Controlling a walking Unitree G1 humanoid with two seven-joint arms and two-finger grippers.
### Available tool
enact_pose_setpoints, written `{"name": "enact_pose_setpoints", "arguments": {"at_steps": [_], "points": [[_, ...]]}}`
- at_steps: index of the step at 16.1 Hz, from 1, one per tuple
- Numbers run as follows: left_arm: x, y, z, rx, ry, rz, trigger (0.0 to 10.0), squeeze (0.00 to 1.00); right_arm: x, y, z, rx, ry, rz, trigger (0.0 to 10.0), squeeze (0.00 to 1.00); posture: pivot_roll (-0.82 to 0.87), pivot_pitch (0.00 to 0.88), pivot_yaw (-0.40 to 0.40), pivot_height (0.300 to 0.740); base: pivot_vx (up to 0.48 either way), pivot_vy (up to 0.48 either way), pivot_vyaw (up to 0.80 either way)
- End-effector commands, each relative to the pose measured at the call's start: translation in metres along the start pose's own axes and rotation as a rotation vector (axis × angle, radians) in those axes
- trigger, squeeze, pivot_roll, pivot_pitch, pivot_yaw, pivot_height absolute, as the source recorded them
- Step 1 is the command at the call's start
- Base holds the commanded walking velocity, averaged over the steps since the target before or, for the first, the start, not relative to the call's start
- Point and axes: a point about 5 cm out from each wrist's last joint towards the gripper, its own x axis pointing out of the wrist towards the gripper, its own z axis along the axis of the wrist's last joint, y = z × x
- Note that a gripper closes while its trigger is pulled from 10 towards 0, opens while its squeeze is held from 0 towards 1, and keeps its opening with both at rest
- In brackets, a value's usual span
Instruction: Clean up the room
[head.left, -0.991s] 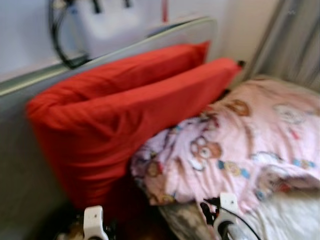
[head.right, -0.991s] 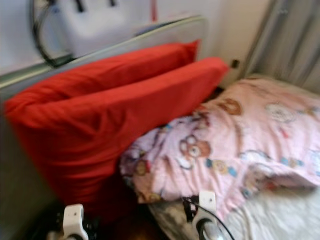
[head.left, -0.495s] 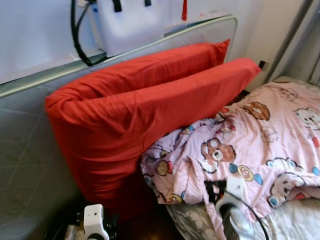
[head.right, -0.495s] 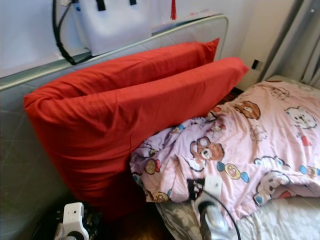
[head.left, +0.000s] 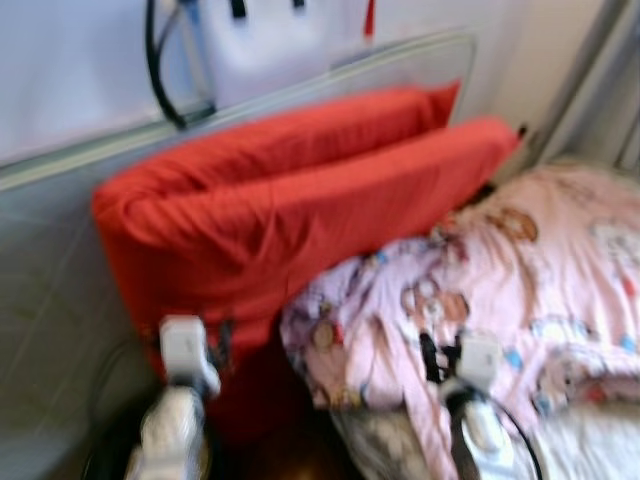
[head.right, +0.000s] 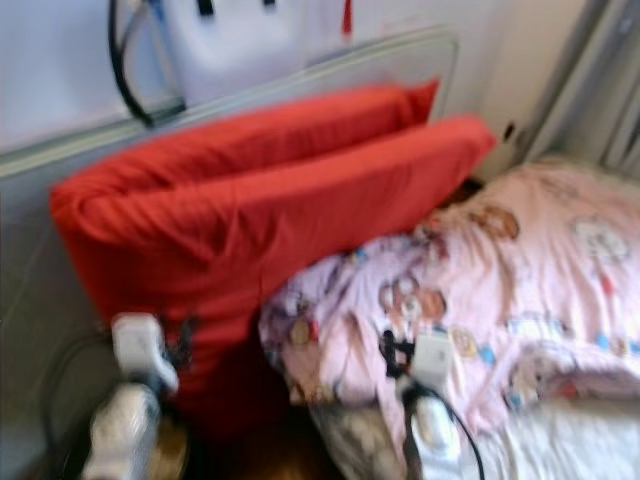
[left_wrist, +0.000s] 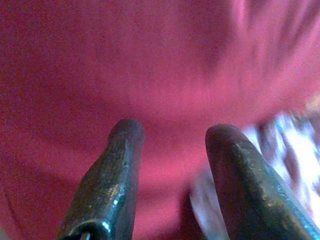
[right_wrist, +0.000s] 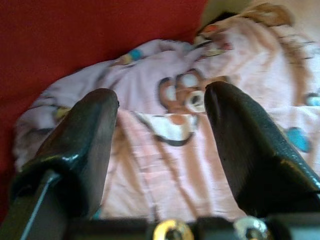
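Observation:
One long red pillow (head.left: 290, 220), folded double, leans against the grey headboard (head.left: 60, 290). A pink blanket with bear prints (head.left: 500, 290) lies bunched on the bed beside it. My left arm (head.left: 180, 400) has come up in front of the red pillow's lower corner; its gripper (left_wrist: 172, 135) is open, close to red fabric. My right arm (head.left: 470, 400) rises over the blanket's near edge, and its gripper (right_wrist: 160, 107) is open just above the bear-print blanket (right_wrist: 200, 125), holding nothing.
A white bag with black straps (head.left: 260, 45) hangs on the wall above the headboard. Grey curtains (head.left: 600, 80) hang at the far right. A grey patterned sheet (head.left: 590, 440) shows under the blanket. A dark gap (head.left: 280, 450) lies between headboard and mattress.
Both arms have risen into view, the left one up in front of the red pillow, the right one over the blanket's edge. The picture has gone blurred again.

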Motion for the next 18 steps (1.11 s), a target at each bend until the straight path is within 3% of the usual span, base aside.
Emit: {"name": "enact_pose_setpoints", "arguments": {"at_steps": [1,2,4,5,7,8,11,13,18], "points": [[-0.007,0.014,-0.006,0.046,0.044,0.050,10.0,0.00,0.001,-0.004,0.005,-0.012,-0.021,-0.014,10.0,0.00,0.04,0.000,-0.035,0.740,0.000,0.000,0.00],[0.000,0.018,-0.001,0.025,0.027,0.062,10.0,0.00,0.001,-0.003,0.005,-0.017,-0.017,-0.012,10.0,0.00,0.04,0.000,-0.037,0.740,0.000,0.000,0.00],[0.010,0.004,0.010,-0.026,-0.013,-0.009,10.0,0.00,0.004,0.001,0.009,-0.014,-0.033,-0.004,10.0,0.00,0.05,0.000,-0.038,0.740,0.000,0.000,0.00],[0.005,-0.011,0.014,-0.026,-0.007,-0.068,10.0,0.00,0.004,0.002,0.013,-0.021,-0.048,-0.007,10.0,0.00,0.04,0.000,-0.037,0.740,0.000,0.000,0.00],[0.004,-0.014,0.015,-0.024,-0.005,-0.077,10.0,0.00,0.004,0.002,0.013,-0.024,-0.050,-0.008,10.0,0.00,0.04,0.000,-0.037,0.740,0.000,0.000,0.00],[-0.006,-0.021,0.013,-0.036,0.018,-0.091,10.0,0.00,0.002,0.000,0.014,-0.033,-0.062,-0.015,10.0,0.00,0.03,0.000,-0.039,0.740,0.000,0.000,0.00],[-0.017,-0.021,0.007,-0.053,0.057,-0.076,10.0,0.00,0.002,-0.001,0.005,-0.097,0.019,-0.015,10.0,0.00,0.03,0.000,-0.040,0.740,0.000,0.000,0.00],[-0.015,-0.017,0.011,-0.043,0.057,-0.067,10.0,0.00,0.003,-0.002,0.007,-0.088,0.013,-0.025,10.0,0.00,0.03,0.000,-0.038,0.710,0.000,0.000,0.00],[-0.012,-0.015,0.017,-0.040,0.048,-0.053,10.0,0.00,0.001,-0.002,0.007,-0.083,-0.006,-0.022,10.0,0.00,0.04,0.000,-0.035,0.700,0.000,0.000,0.00]]}}
